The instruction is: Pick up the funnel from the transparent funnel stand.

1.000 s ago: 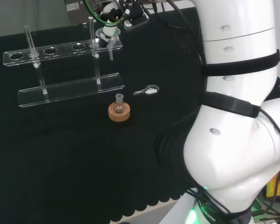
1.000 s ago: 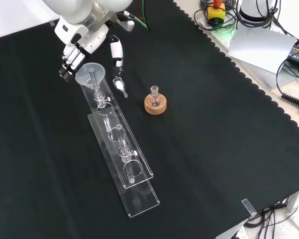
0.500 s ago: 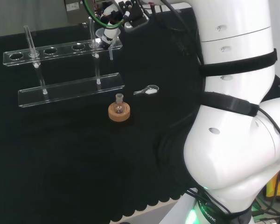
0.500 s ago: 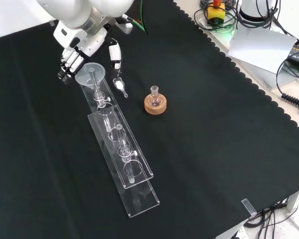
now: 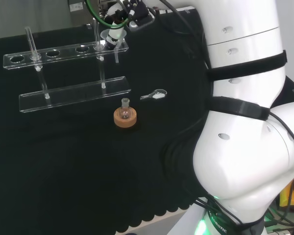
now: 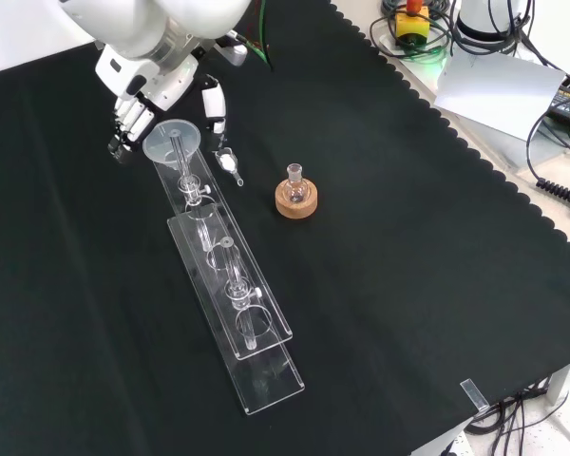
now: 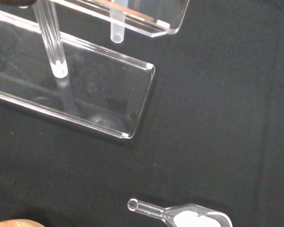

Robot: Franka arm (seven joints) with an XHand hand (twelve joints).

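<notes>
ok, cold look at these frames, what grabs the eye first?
In the front view, the hand sits at the funnel on the upper end of the clear funnel stand. Right of the stand a small flask on a cork ring stands out, with a glass scoop of white powder nearby.

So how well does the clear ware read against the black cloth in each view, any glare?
Head view: funnel stand shows mainly by bright edges. Front view: funnel reads as a pale disc beside the hand. Wrist view: stand's base plate reflects faint glare; the scoop is cut off at the frame's edge.
</notes>
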